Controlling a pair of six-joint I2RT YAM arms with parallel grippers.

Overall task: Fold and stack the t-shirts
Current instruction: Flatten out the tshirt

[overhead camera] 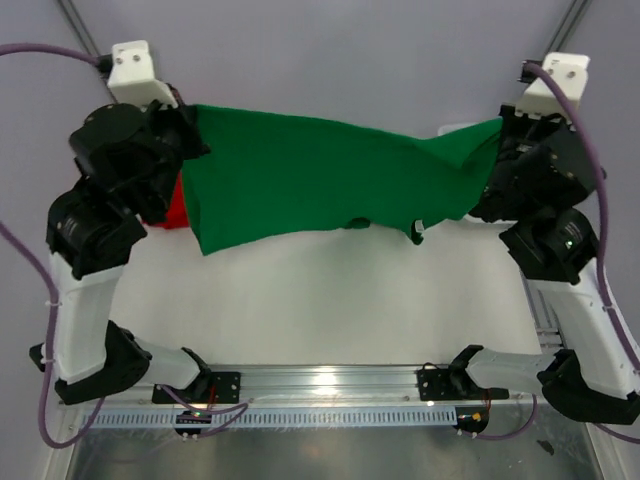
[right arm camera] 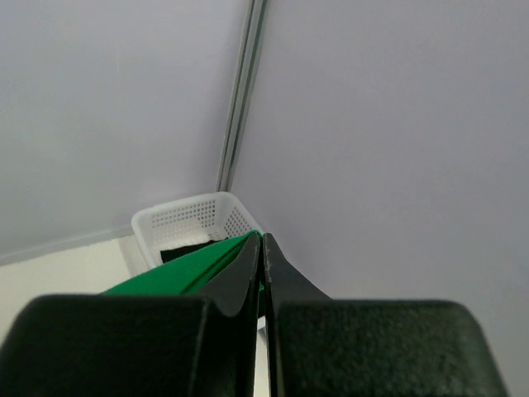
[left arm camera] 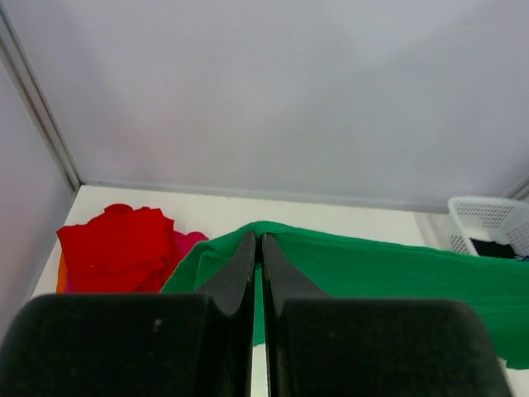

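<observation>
The overhead view shows the green t-shirt (overhead camera: 320,180) stretched in the air between the two arms, above the white worktop (overhead camera: 330,300). Its lower hem sags toward the left. Only a sliver of the red t-shirt (overhead camera: 177,208) peeks out beside the left arm.

The left wrist view shows more. The red t-shirt (left arm camera: 120,248) lies crumpled on the worktop at the back left corner, and an edge of the magenta-pink t-shirt (left arm camera: 190,241) shows just beside it. At the far right stands the white lattice basket (left arm camera: 483,217), with black cloth (left arm camera: 494,247) inside. Too little of the cloth shows to make out its shape. The right wrist view shows the same basket (right arm camera: 190,219) in the corner, with a dark patch in it.

The left jaws are pressed nearly together, pinching the left end of the green t-shirt (left arm camera: 372,269). The right jaws are likewise closed tight on its right end (right arm camera: 198,269).
</observation>
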